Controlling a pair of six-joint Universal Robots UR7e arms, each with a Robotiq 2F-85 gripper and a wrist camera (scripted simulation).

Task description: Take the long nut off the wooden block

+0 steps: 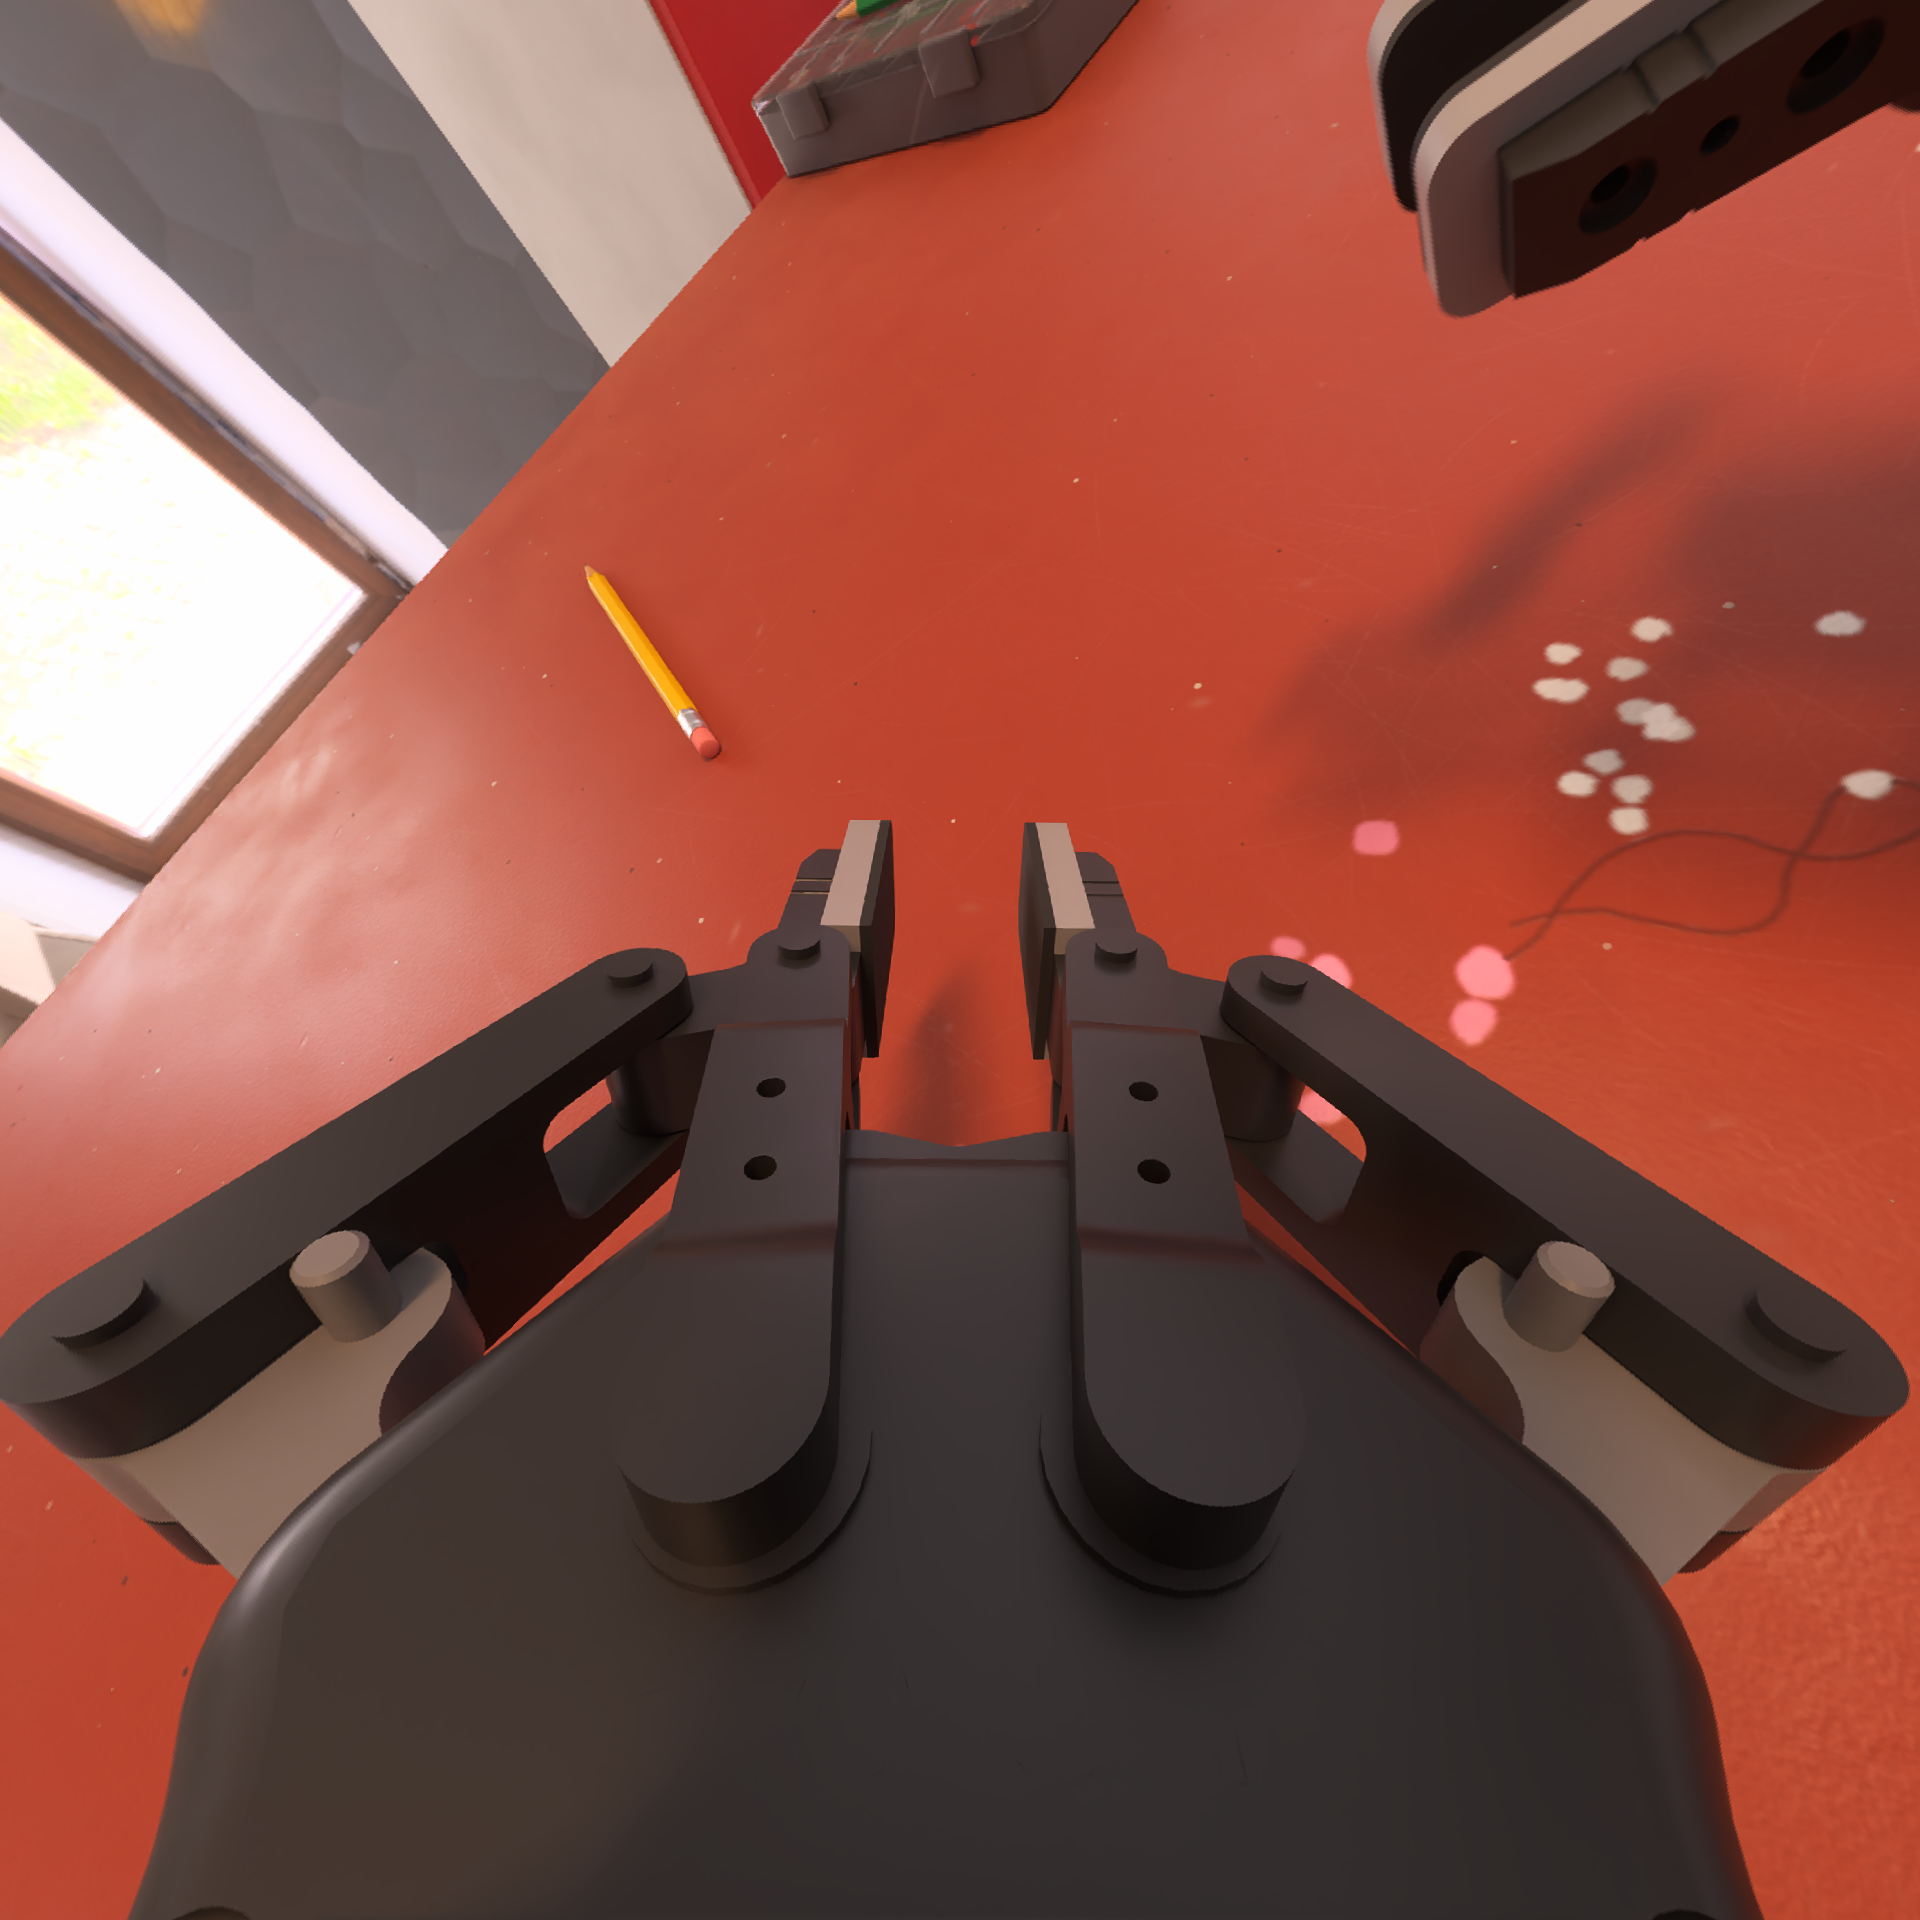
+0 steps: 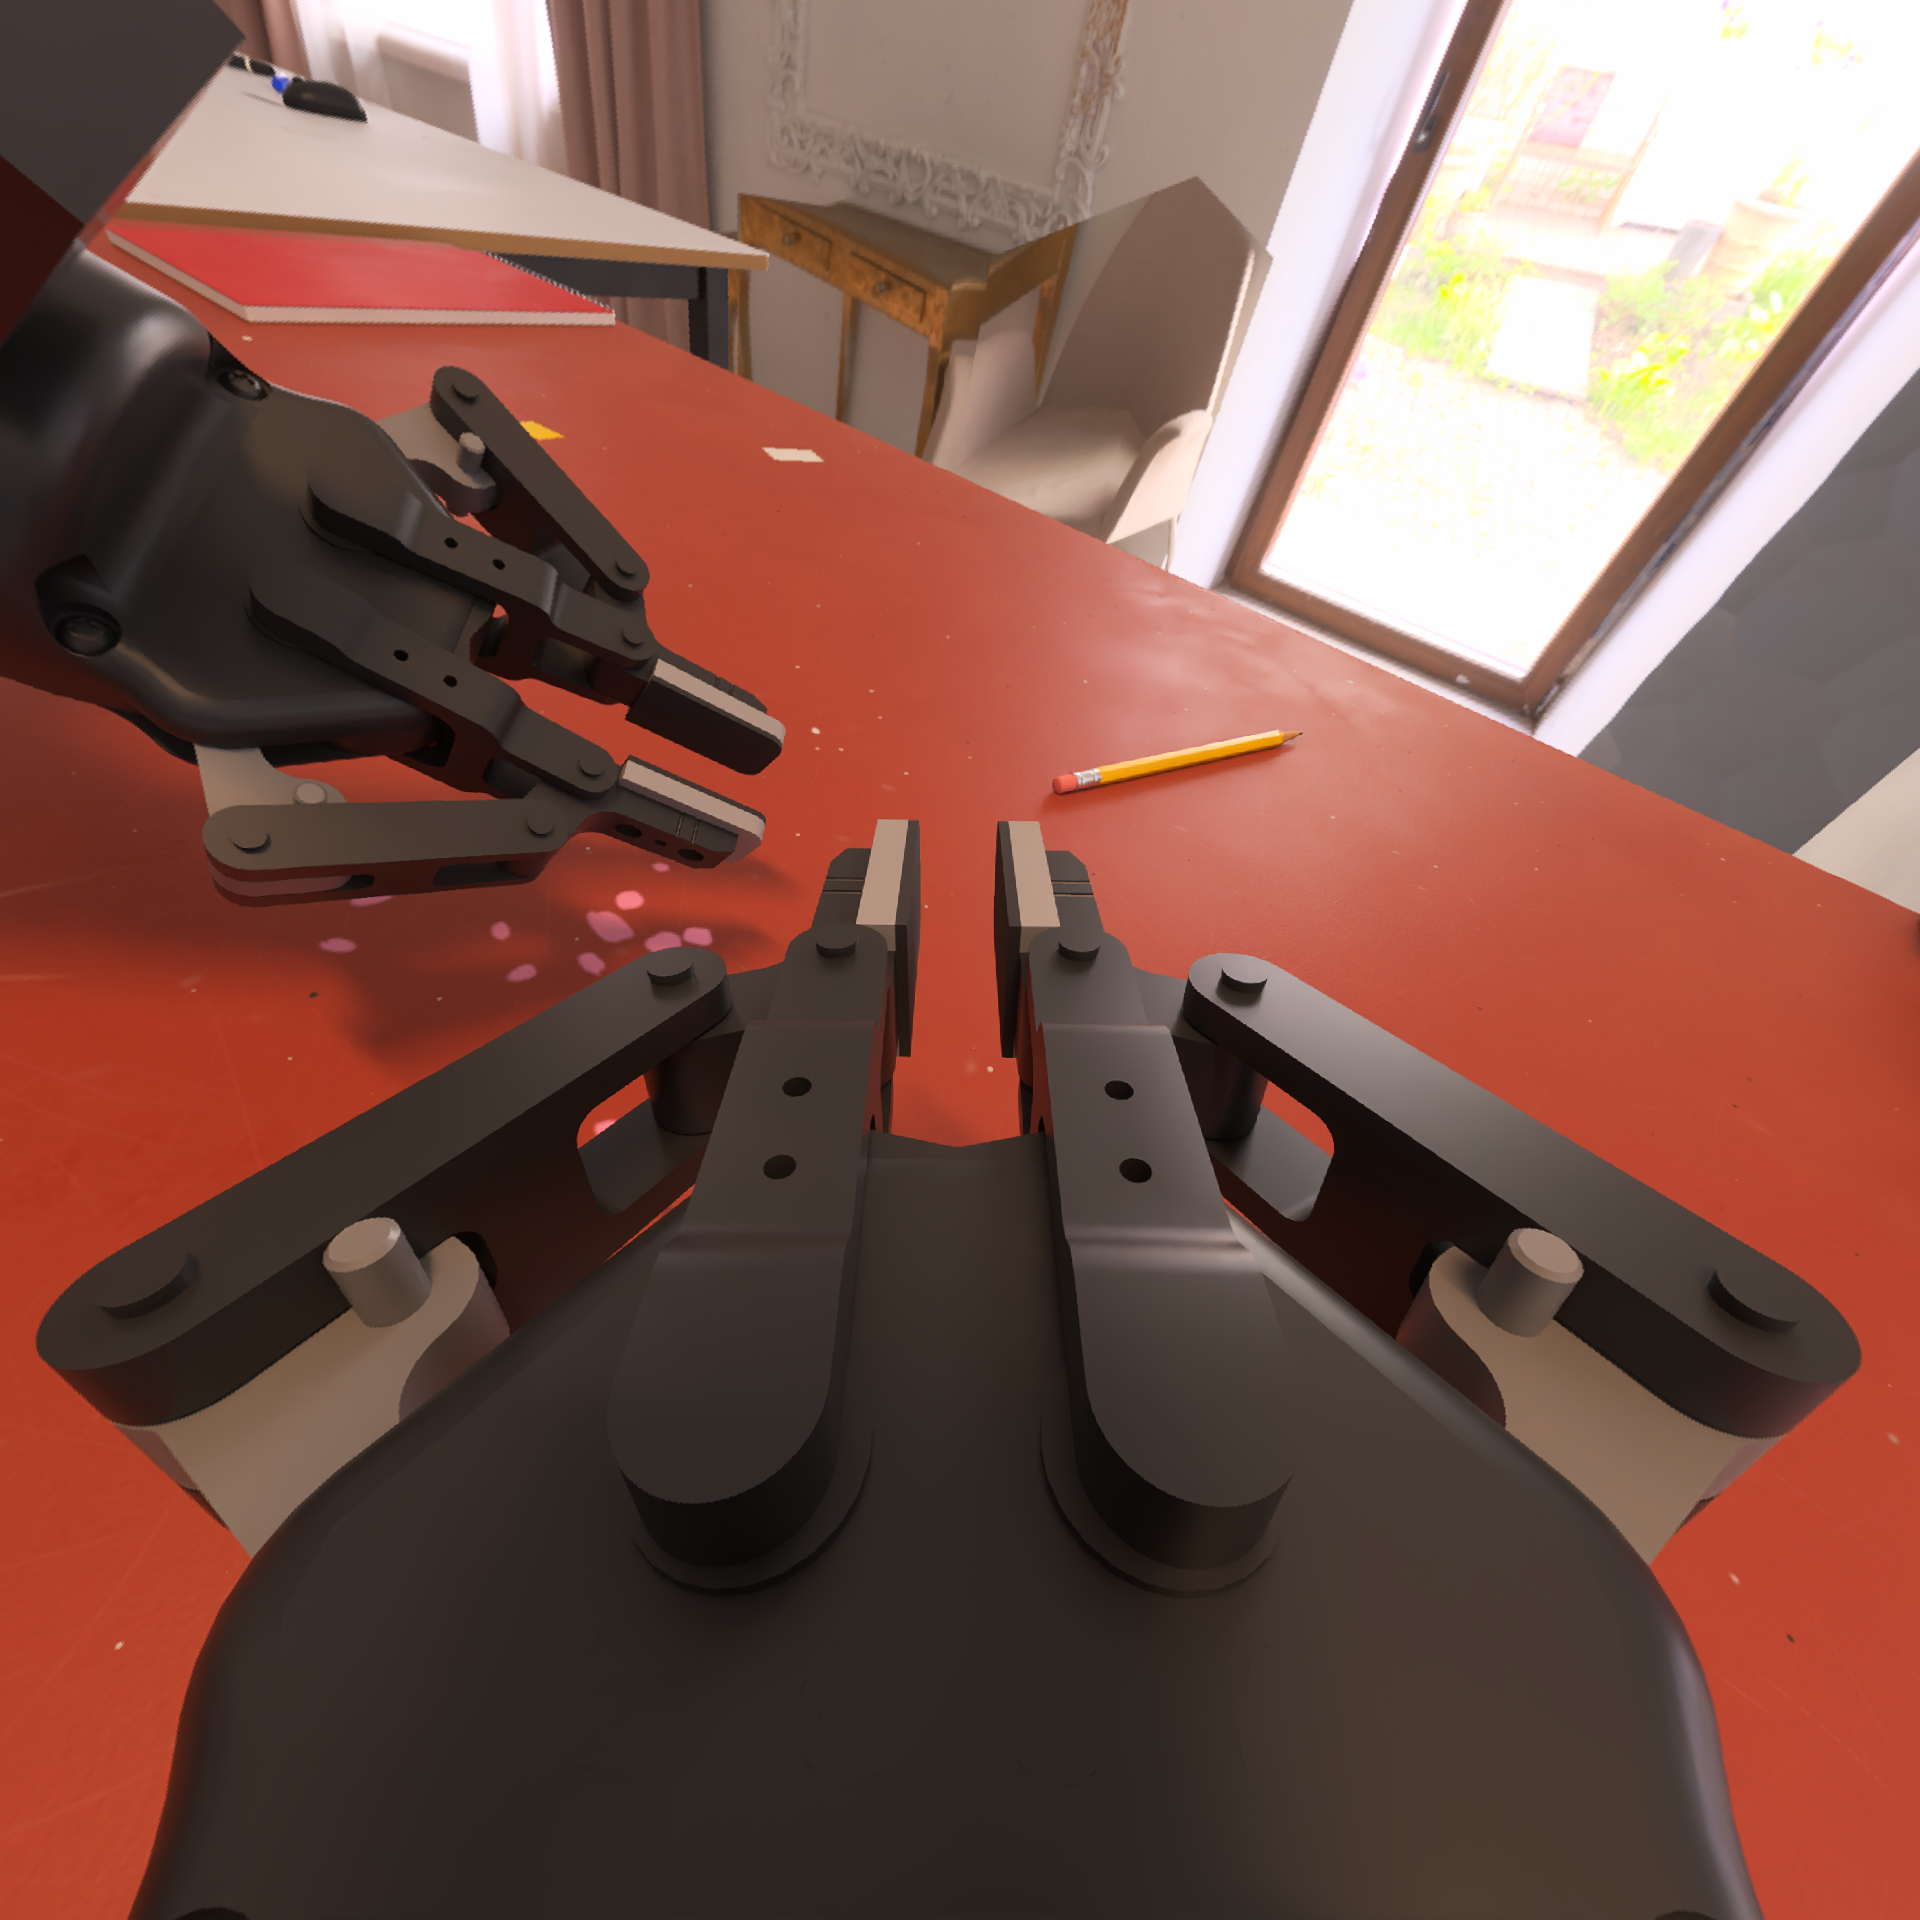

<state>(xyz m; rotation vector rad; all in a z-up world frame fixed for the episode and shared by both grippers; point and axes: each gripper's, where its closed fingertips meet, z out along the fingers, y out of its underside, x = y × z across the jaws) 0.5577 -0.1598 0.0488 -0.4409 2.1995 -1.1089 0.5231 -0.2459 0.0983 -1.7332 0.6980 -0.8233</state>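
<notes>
Both tools hang over the red bench with a narrow empty gap between their pads: the left tool, the right tool. Neither view shows nut or block. A pencil lies ahead, near the window-side edge; a grey case sits farther off. Open bench between.

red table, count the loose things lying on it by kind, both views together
pencil: 1
grey case: 1
red book: 1
thin dark cord: 1
small paper scraps: 2
total: 6
Neither long nut nor wooden block shows.
</notes>
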